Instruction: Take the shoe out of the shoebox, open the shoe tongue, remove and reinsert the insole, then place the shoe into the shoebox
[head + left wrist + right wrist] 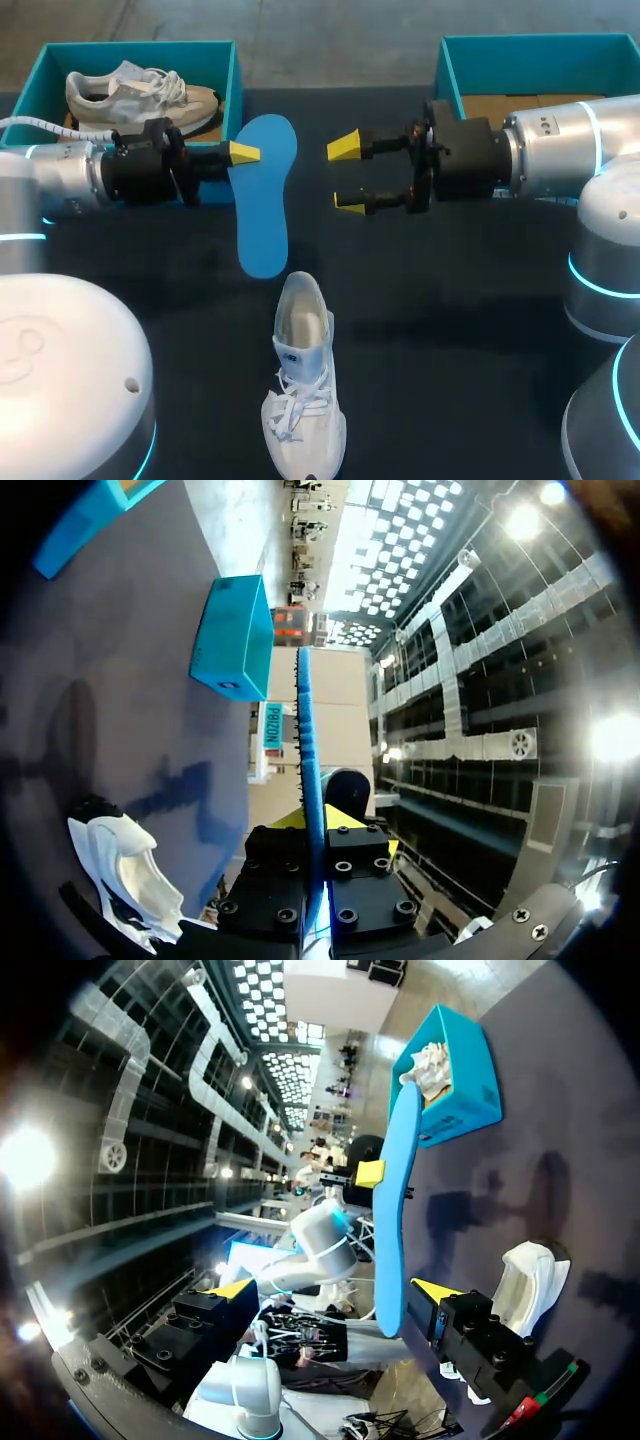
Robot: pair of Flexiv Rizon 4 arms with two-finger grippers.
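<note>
Insole [262, 195]: pinched near its broad end by my left gripper [245, 153], hanging off the table just beyond the heel of the shoe [303, 385]. My right gripper [347, 175] sits beyond that heel too, further right, fingers spread and empty. Risk: the limp sole may buckle at the collar on reinsertion, because the unheld shoe can slide.

Table [480, 300]: dark matte top, evenly lit from above. Soft shadows lie on it below the right gripper [347, 175].
</note>
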